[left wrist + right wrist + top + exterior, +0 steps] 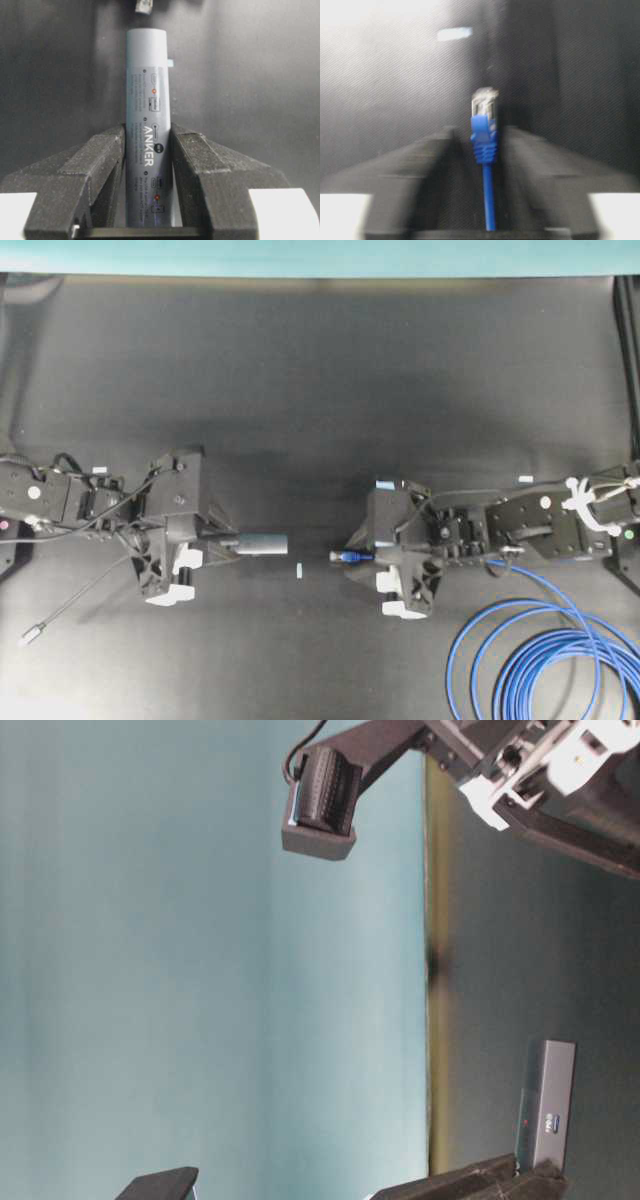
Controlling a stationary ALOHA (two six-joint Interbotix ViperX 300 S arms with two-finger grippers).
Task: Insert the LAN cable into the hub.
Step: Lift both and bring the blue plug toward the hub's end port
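Note:
My left gripper (228,546) is shut on the hub (262,543), a slim dark grey bar that sticks out to the right. In the left wrist view the hub (147,95) sits between both jaws of that gripper (147,132), free end forward. My right gripper (372,556) is shut on the LAN cable just behind its blue-and-clear plug (348,556), which points left at the hub across a short gap. The right wrist view is blurred and shows the plug (484,117) ahead of the jaws of that gripper (479,134). The table-level view shows the hub (550,1095) at the bottom.
The blue cable's coils (540,660) lie at the front right of the black mat. The hub's thin grey cord ends in a silver plug (30,634) at the front left. A small white mark (299,570) lies between the grippers.

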